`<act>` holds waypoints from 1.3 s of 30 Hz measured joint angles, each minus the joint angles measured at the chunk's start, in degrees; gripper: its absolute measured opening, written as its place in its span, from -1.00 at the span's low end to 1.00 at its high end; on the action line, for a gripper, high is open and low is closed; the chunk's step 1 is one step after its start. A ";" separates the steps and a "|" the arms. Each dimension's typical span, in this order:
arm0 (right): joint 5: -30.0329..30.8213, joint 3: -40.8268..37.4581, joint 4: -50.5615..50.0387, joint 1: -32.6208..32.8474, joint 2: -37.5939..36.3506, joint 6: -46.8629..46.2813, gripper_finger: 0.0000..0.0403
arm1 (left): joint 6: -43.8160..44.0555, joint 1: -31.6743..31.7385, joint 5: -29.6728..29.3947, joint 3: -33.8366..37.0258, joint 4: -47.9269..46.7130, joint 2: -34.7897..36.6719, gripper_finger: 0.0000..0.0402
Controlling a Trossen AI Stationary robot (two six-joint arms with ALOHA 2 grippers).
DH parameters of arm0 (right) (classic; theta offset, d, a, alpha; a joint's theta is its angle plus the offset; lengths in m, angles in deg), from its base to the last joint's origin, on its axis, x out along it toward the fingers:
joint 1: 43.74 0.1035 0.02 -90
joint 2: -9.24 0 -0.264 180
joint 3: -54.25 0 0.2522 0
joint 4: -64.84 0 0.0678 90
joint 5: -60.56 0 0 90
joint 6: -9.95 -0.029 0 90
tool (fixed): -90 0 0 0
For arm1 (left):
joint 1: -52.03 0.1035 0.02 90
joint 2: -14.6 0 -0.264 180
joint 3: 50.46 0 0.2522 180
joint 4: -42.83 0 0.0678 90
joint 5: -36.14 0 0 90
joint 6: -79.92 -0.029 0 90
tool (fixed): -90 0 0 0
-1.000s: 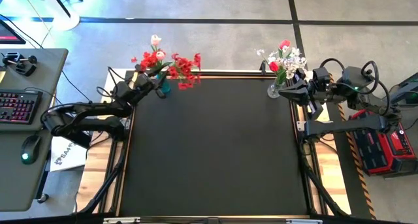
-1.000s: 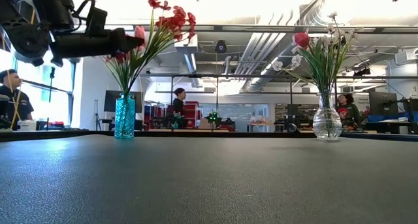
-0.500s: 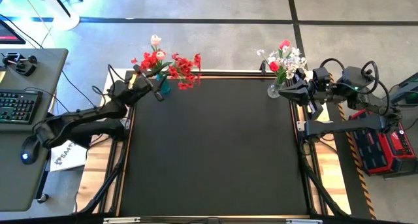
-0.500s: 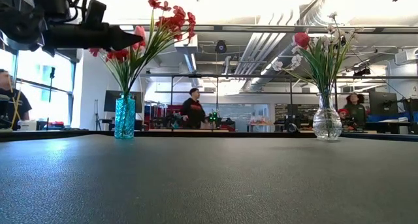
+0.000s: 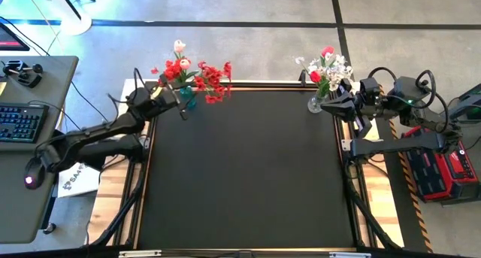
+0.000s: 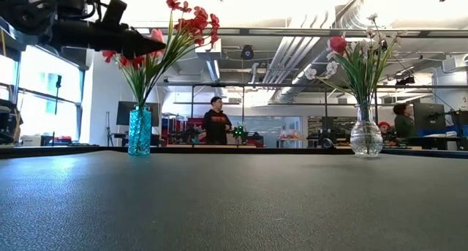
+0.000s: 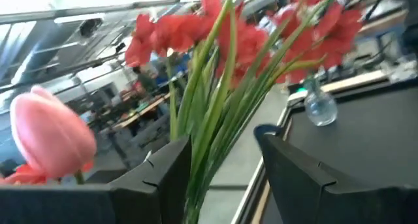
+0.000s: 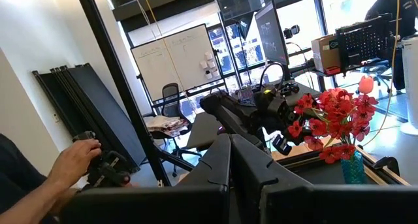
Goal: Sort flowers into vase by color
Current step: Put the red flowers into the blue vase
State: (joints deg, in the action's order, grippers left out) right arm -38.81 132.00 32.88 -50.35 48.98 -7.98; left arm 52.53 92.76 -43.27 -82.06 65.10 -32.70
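A blue vase (image 5: 186, 100) (image 6: 140, 132) at the table's far left holds red flowers (image 5: 203, 76) (image 6: 191, 20) and a pink tulip (image 7: 52, 136) on green stems. My left gripper (image 7: 222, 136) (image 6: 157, 42) is open, tipped slightly downward, up among these stems above the vase. A clear vase (image 5: 316, 104) (image 6: 365, 137) at the far right holds white blossoms (image 6: 329, 66), a red bloom (image 6: 337, 43) and green stems. My right gripper (image 8: 230, 142) (image 5: 332, 100) is shut, raised beside the clear vase. My left gripper has the red flowers' green stems (image 7: 208, 139) in the gap between its open fingers, coming at them slightly downward from the table's left. The stems run close along the inner side of one finger (image 7: 171, 168). I cannot tell whether they touch it.
The black table top (image 5: 240, 168) stretches between the two vases and toward the near edge. A desk with a keyboard (image 5: 19, 122) and mouse stands left of the table. People show in the room behind (image 6: 218, 123), and a hand (image 8: 72, 162) shows in the right wrist view.
My left gripper has risen a little among the red flowers and tipped from about level to slightly downward. The flowers and both vases stay where they were.
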 joint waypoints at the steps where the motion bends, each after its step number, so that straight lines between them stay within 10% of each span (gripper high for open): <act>1: 0.00 -0.01 -0.01 -0.01 0.01 0.00 -1.00 | -0.32 0.00 -1.32 -0.21 -0.16 -0.53 -0.12; 23: 0.00 -0.01 -0.01 -0.01 0.00 0.00 -1.00 | -7.37 0.17 -9.86 -2.38 2.75 -9.31 0.08; 39: 0.00 -0.01 0.00 -0.01 -0.01 0.00 -1.00 | -4.17 1.28 -11.58 -2.45 3.84 -10.39 -0.65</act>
State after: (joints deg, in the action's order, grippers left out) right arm -38.81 132.00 32.88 -50.37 48.97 -7.98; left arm 48.36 94.04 -54.85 -84.51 68.93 -43.09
